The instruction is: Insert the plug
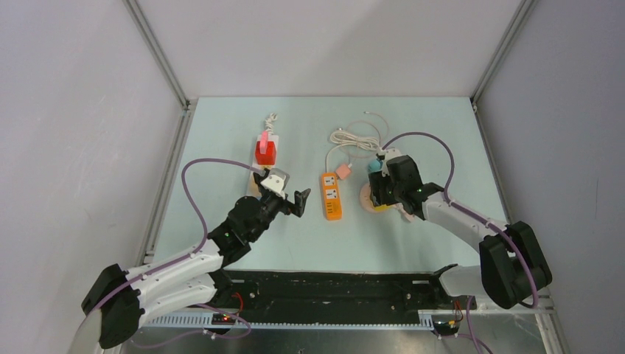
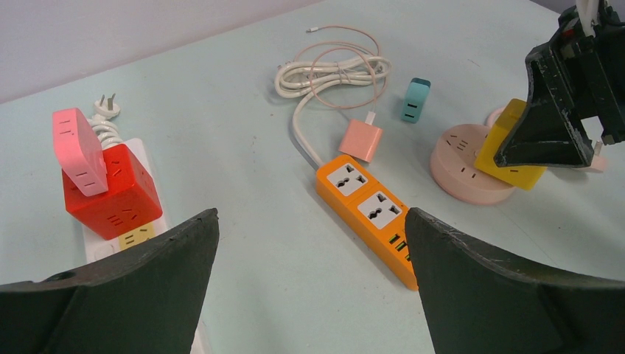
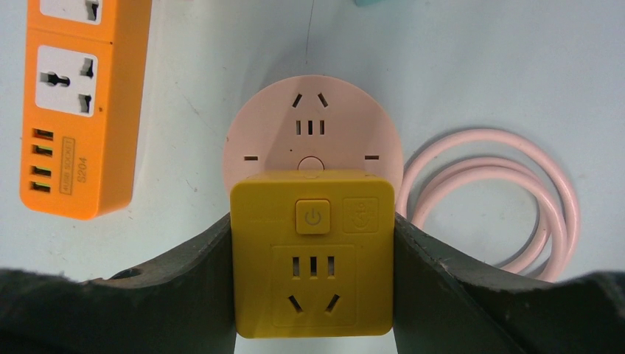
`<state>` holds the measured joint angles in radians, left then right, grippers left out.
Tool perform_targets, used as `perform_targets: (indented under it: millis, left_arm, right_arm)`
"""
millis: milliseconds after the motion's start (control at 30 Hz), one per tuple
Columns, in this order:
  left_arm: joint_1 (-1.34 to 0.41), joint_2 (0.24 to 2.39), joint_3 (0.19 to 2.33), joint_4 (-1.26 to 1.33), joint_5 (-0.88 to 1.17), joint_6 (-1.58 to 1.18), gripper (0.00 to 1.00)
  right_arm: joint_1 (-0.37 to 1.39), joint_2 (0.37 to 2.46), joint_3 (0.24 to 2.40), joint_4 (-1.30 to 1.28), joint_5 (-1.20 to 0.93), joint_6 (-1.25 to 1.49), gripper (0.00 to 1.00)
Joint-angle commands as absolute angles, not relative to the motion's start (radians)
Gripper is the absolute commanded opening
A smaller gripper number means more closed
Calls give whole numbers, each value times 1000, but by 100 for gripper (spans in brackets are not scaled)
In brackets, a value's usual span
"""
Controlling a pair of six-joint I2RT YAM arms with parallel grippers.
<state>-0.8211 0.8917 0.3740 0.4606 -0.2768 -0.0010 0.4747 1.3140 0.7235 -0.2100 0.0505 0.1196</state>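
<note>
Bench (image 1: pixel 221 147): pale green, several socket blocks and cables spread across the middle of the top view.

Left hand (image 1: pixel 290 193): centre-left of the top view, jaws spread fully wide, nothing between them. Hangs over bare bench left of the orange power strip (image 1: pixel 331 195).

Right hand (image 1: pixel 383 193): right of centre, jaws half closed and clamped on the two side faces of the yellow cube plug (image 3: pixel 313 265).

Round pink socket (image 3: pixel 313 125): flat on the bench, upper middle of the right wrist view, with its pink cable (image 3: pixel 508 206) coiled to the right.

Yellow cube plug: over the socket's near edge, covering its lower part. Left wrist view shows it tilted. Cannot tell if its pins touch the socket face.

Step, as judged: aligning the plug over the socket, not yet seated.

Next move likely calls for levelling the cube, matching the pins to a slot set, then pressing straight down. The empty left hand could steady the socket.
</note>
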Motion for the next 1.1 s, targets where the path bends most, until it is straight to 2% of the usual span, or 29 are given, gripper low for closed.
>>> perform_targets:
  millis: [0, 300, 467, 767, 1067]
  left_arm:
    - [-815, 889, 385, 488, -270, -13, 100]
    - [-816, 881, 405, 454, -260, -11, 100]
    - [-814, 872, 422, 414, -264, -2, 100]
    - [-813, 844, 434, 360, -269, -2, 100]
    - [-809, 835, 437, 320, -264, -2, 100]
  right_arm:
    - [527, 1334, 716, -204, 28, 291, 0]
    - [689, 1436, 683, -171, 316, 400, 0]
    - [711, 1453, 587, -86, 324, 445, 0]
    - [792, 1515, 566, -74, 345, 517, 0]
    - [909, 1511, 519, -39, 559, 579, 0]
